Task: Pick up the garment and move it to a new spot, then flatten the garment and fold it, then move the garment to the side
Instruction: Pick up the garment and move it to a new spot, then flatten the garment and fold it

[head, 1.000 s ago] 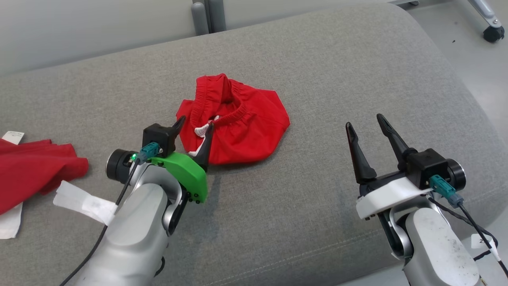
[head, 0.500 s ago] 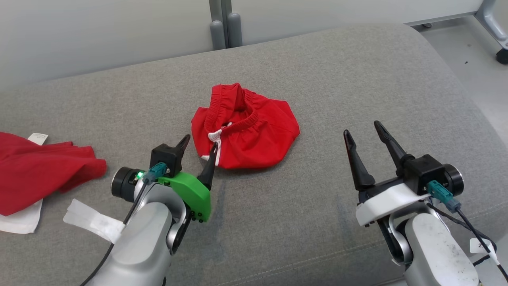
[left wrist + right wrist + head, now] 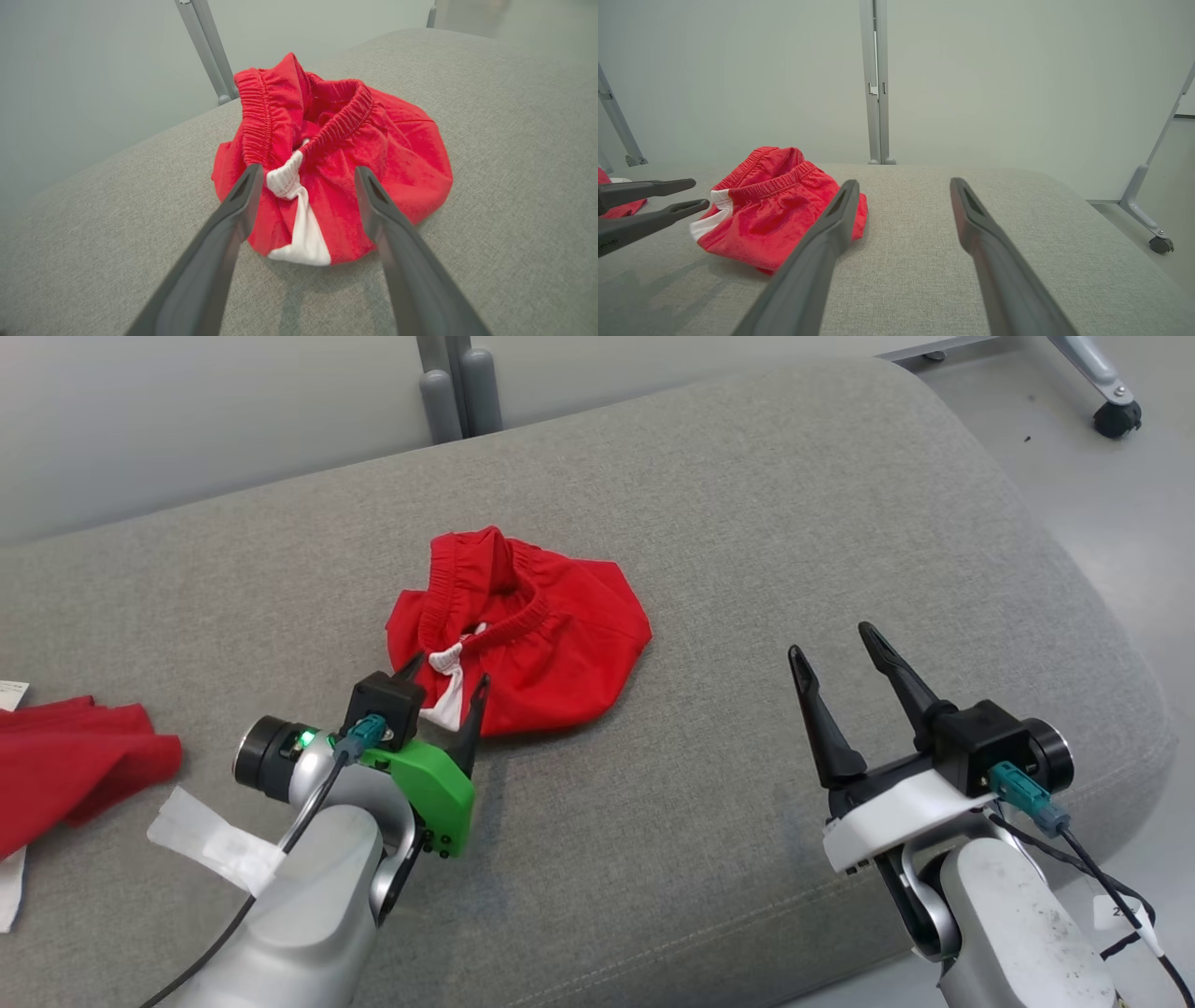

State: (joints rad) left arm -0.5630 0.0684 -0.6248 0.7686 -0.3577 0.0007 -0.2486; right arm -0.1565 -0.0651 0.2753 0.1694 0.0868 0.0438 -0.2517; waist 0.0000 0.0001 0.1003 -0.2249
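All three stages lie ahead: nothing is lifted, flattened or folded yet. Nearest, the left gripper holds its fingers spread either side of the shorts' 7 o'clock edge, gripping nothing. The right gripper, at 4 o'clock, is equally spread over bare worktop, well apart. The shorts sit bunched mid-worktop, waistband puckered up. A white strip and another red cloth lie at 9 o'clock, clear of the approach. Posts at 12 and a caster at 1 stand beyond the worktop.
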